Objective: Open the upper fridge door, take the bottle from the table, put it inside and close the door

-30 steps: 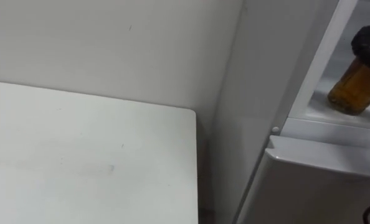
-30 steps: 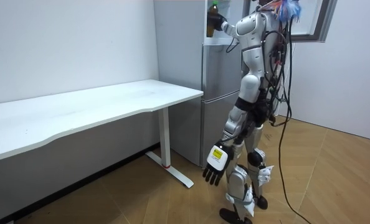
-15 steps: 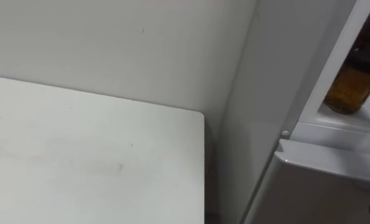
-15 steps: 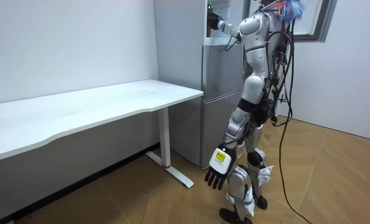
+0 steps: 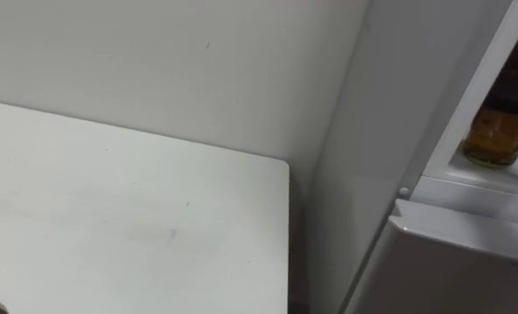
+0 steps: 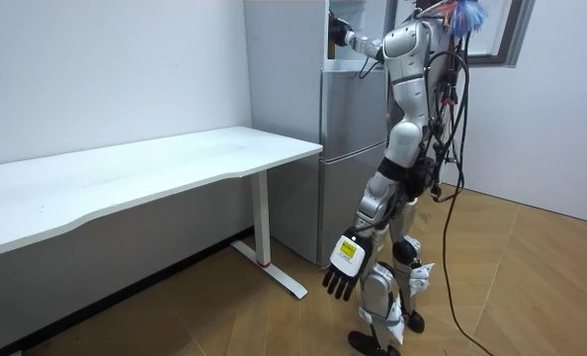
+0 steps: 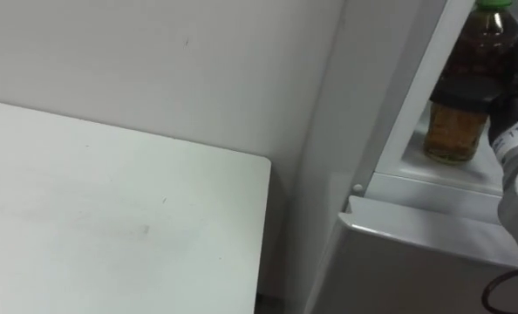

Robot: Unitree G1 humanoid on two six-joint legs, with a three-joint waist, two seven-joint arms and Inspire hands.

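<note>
Left eye view: the bottle's (image 5: 500,139) amber lower half stands in the upper compartment of the fridge (image 5: 390,105), beside the white table (image 5: 111,218).

Right eye view: adds its green cap and the right hand (image 7: 479,92), dark fingers wrapped round its middle.

Room view: the left hand (image 6: 341,280) hangs low, fingers relaxed.

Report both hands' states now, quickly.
Left hand: open, hanging by its side, empty.
Right hand: closed round the bottle.
</note>
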